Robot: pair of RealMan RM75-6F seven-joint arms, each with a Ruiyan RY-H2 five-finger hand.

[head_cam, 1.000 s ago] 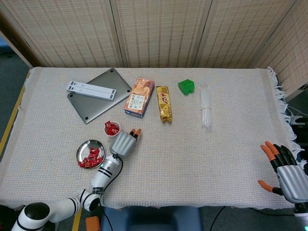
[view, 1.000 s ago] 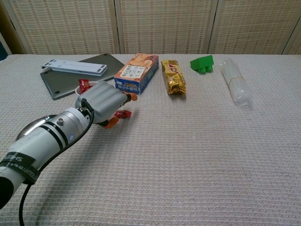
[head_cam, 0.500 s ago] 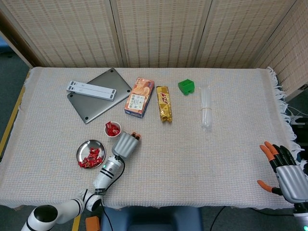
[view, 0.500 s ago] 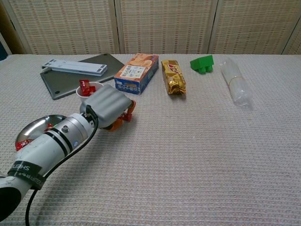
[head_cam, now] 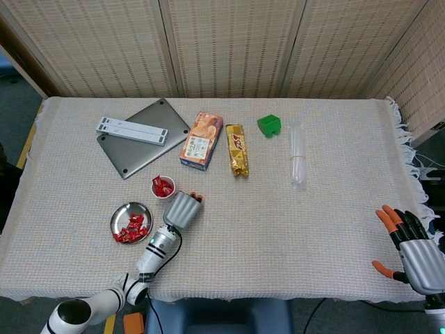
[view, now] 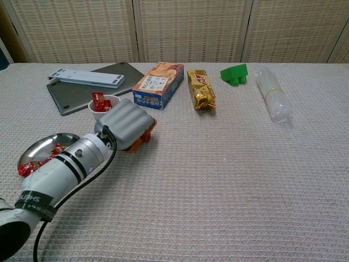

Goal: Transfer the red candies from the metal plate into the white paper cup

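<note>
The left robot hand (head_cam: 183,208) lies low on the desk (head_cam: 278,209) just right of the white paper cup (head_cam: 163,186), fingers curled under with a red candy in them; the right robot hand (head_cam: 410,252) waits well apart at the desk's near right corner, fingers spread and empty. Red candies (head_cam: 132,227) lie in the metal plate (head_cam: 119,215), with more heaped in the cup, so the sensible move is probably swinging left over the plate, opening, and pinching one wrapper without nudging the cup. Behind stand a laptop (head_cam: 142,145), biscuit box (head_cam: 201,141), gold bar (head_cam: 237,150), clear tube (head_cam: 297,154) and green block (head_cam: 268,125), none obstructing.
</note>
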